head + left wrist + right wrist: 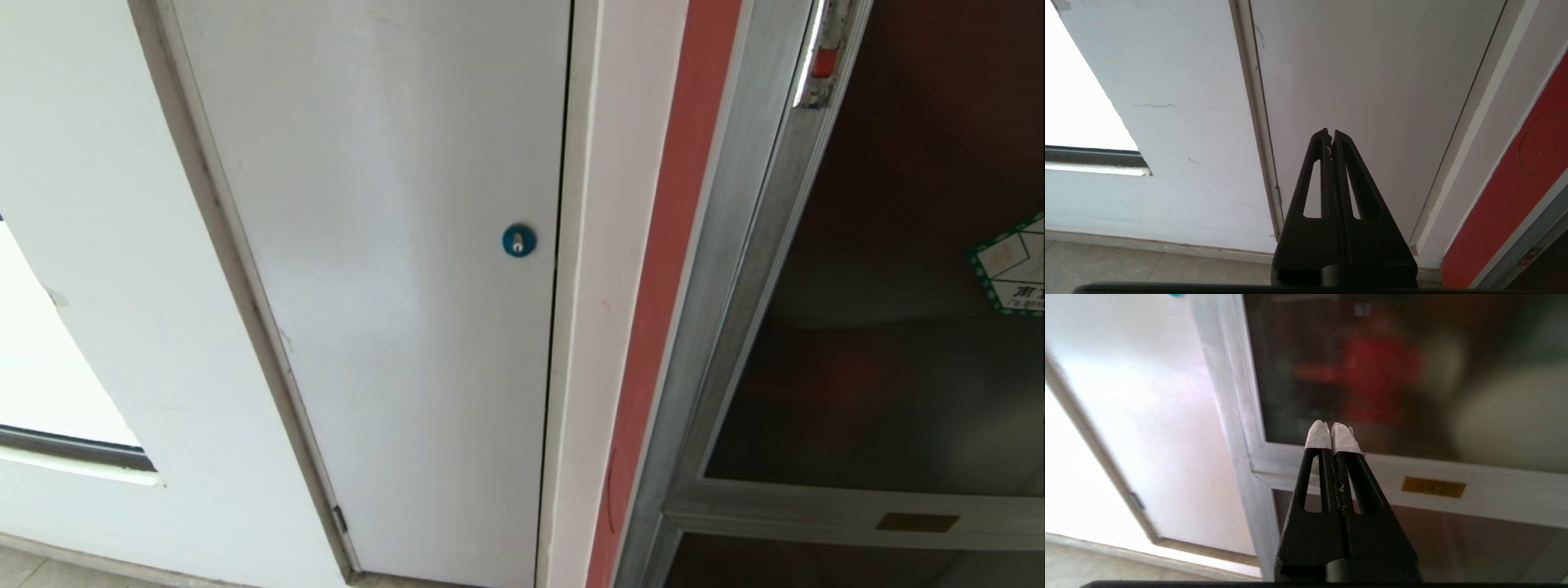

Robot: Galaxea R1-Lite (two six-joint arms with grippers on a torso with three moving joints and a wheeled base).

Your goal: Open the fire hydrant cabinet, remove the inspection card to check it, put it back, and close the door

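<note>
The door (898, 286) runs off the frame edge (contents behind its glass blurred).

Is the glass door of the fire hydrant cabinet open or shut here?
Shut. The door lies flush in the cabinet's silver frame, red latch along its edge; the interior shows only through the tinted glass.

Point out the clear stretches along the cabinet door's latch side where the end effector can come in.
The door is shut. Its frame edge between the red latch and the brass plate is bare. The glass left of the green-bordered sticker is bare too. Only the latch itself is tight. Right end effector is shut near the lower rail.
</note>
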